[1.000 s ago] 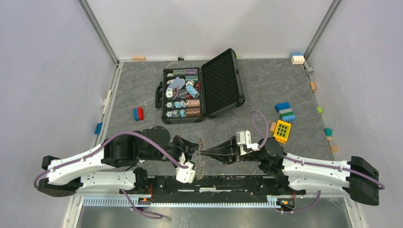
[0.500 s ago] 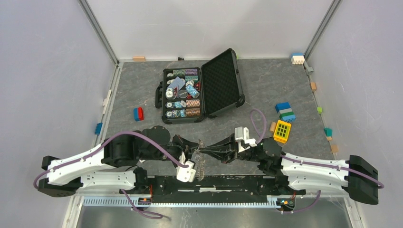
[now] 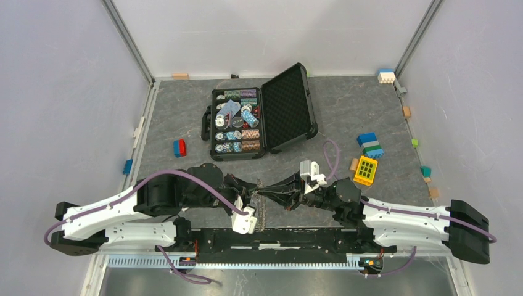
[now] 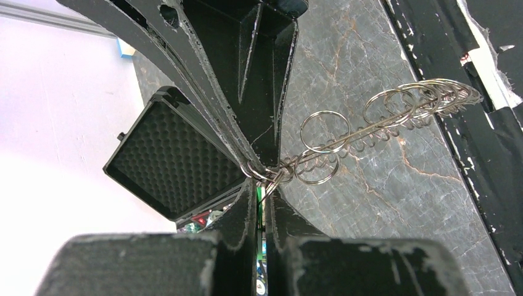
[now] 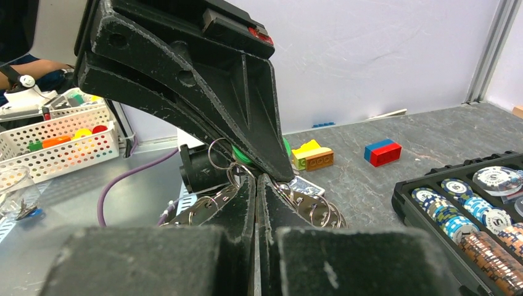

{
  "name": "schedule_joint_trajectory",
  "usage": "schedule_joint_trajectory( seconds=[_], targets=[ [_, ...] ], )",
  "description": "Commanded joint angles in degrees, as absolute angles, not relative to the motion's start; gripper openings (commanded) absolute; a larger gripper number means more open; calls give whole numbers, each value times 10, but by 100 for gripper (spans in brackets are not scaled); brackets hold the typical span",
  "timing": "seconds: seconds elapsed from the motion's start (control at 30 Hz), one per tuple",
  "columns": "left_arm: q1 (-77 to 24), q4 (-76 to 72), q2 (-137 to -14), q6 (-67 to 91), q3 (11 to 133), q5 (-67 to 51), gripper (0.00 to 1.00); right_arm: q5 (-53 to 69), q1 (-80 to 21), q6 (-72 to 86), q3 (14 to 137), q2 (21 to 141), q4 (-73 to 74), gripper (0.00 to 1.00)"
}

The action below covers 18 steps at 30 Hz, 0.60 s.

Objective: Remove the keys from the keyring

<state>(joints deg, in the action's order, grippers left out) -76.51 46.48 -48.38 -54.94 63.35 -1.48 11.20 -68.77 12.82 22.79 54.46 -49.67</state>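
Observation:
Both grippers meet above the table's near middle. My left gripper (image 3: 254,192) is shut on the key with the green tag (image 4: 260,206). My right gripper (image 3: 265,195) is shut on the keyring where they meet, its tips (image 5: 256,179) just under the left gripper's fingers (image 5: 203,86). The keyring (image 4: 370,126) shows edge-on, running right from the left gripper (image 4: 264,185), with several small split rings along it. The keys (image 5: 308,206) fan out to both sides of my right fingers and hang as a silver bunch (image 3: 262,214). The green tag also shows in the right wrist view (image 5: 285,147).
An open black case (image 3: 290,111) of poker chips stands at the back centre. A red and blue block (image 3: 179,147) lies to the left. A yellow block (image 3: 366,170) and stacked blue and green bricks (image 3: 370,145) lie to the right. A black rail (image 3: 277,237) runs along the near edge.
My right arm has moved slightly away from the near edge, its wrist rolling. The hanging key bunch has shifted slightly. My left gripper has hardly moved.

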Motion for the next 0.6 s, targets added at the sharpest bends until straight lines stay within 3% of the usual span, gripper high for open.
schedule_joint_trajectory(
  seconds=[0.0, 0.57],
  targets=[
    [-769, 432, -480, -529, 645, -34, 2, 60, -683, 128, 247, 548, -501, 0],
    [-769, 417, -468, -526, 632, -13, 2, 16, -683, 255, 182, 526, -659, 0]
  ],
)
